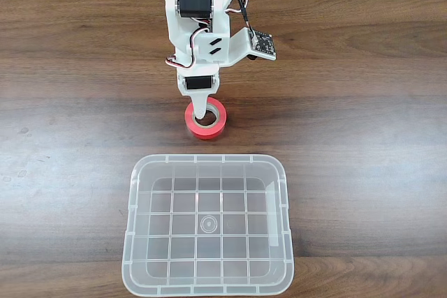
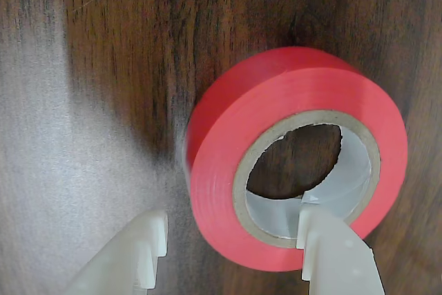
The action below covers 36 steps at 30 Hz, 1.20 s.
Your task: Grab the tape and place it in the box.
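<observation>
End effector straddles tape wall, tips in view.

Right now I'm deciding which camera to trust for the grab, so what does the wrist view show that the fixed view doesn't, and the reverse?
Wrist view alone: one finger sits inside the tape's cardboard core, the other finger outside the roll, jaws apart.
Fixed view alone: the clear box, empty, and the arm above the tape.
Both: the red tape lying flat on the wooden table, with the claw straddling its wall.
</observation>
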### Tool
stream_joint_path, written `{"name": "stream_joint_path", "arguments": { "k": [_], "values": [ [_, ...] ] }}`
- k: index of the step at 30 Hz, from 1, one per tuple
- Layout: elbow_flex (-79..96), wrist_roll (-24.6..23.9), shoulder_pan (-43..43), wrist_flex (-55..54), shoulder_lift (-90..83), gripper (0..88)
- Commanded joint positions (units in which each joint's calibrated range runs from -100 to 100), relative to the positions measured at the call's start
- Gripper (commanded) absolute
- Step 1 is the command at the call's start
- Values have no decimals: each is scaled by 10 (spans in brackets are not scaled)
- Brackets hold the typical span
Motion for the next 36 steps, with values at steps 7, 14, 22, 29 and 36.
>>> {"name": "stream_joint_path", "arguments": {
  "k": [7, 14, 22, 29, 36],
  "values": [
    [-9, 17, 0, -43, 44, 102],
    [-23, 17, 2, -33, 47, 48],
    [-38, 22, -1, -12, 0, 50],
    [-89, 22, 1, 74, -71, 50],
    [-213, 22, -1, 189, -179, 52]
  ]
}}
